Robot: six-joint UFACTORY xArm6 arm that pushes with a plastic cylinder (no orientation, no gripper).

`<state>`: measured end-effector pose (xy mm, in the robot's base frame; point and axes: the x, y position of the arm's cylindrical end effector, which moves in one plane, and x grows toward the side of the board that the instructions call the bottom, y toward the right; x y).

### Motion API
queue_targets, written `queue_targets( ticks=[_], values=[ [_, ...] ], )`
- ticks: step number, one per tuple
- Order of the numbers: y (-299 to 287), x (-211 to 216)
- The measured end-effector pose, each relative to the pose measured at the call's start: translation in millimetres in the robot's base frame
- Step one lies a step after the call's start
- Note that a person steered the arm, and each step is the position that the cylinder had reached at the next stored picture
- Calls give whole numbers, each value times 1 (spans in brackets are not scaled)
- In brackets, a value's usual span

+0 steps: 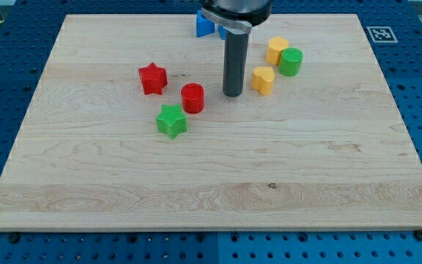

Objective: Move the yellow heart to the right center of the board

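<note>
The yellow heart point(263, 80) lies on the wooden board point(211, 169), above the middle and a little to the view's right. My tip point(232, 94) rests on the board just left of the heart, a small gap apart. A yellow hexagon-like block point(276, 50) and a green cylinder point(291, 61) sit close together just above and right of the heart.
A red cylinder point(193, 97) sits left of my tip, with a green star point(171, 121) below it and a red star point(152, 78) further left. A blue block point(205, 25) is partly hidden behind the rod at the view's top. A fiducial marker point(379, 34) is at the board's top right corner.
</note>
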<state>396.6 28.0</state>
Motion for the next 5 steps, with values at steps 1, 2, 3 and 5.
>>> queue_targets(
  ticks=[1,2,3,5],
  values=[
    [4,-14],
    [8,-14],
    [29,-14],
    [82,-14]
  ],
)
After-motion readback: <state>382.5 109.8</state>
